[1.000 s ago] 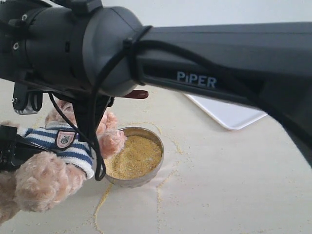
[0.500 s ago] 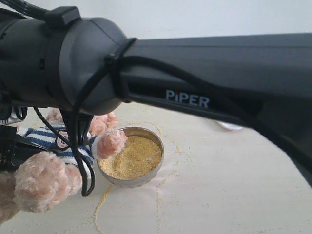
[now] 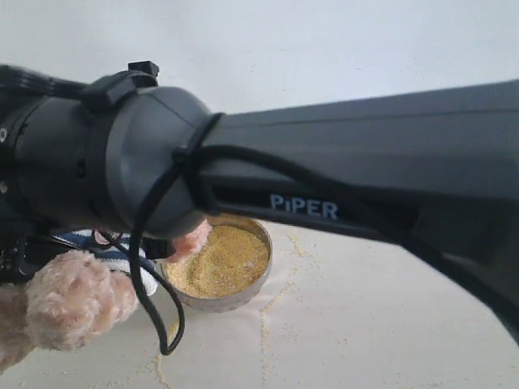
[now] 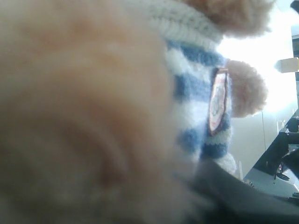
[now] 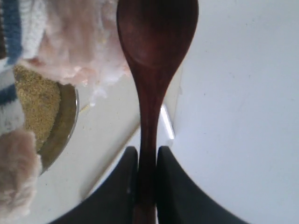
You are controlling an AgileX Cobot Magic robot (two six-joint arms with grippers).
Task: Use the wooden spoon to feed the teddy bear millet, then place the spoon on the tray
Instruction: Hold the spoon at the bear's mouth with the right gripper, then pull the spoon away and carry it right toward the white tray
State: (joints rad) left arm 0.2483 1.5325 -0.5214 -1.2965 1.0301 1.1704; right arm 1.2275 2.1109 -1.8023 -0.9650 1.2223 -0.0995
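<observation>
Over the tabletop [image 3: 389, 324], right arm crosses the whole exterior view and hides its own claw and the spoon.

- Right claw [image 5: 147, 154]: narrow, both fingers pinched on the thin handle of the wooden spoon [image 5: 154, 42].
- Spoon's long axis runs straight out from the claw, in line with the fingers. The oval bowl end leads and the handle trails back between the fingers. Hollow face is turned toward the wrist camera. No grains seen in it; looks empty.
- Spoon bowl sits just beside pale fur of the teddy bear [image 3: 73, 300]. Whether it touches the fur, cannot tell.
- Millet [image 3: 223, 259] fills the round metal bowl [image 3: 243, 298], with loose trails across the tabletop in front. One bear paw hangs at the bowl's rim.
- Smooth white surface with a bright edge line, beyond the spoon in the right wrist view, reads as the tray [image 5: 233, 140]. Spoon is held above it, not resting on it.
- Left claw [image 4: 219, 200]: only a dark blur, with fur and striped shirt crowding the lens. Wide or closed, cannot tell.

Judgement: the feeding offer looks about finished, with the spoon empty at the bear. The tray step is not yet done. Next move calls for carrying the spoon clear of the fur, levelling its long axis over the tray, lowering until it lies flat, then spreading the fingers.
</observation>
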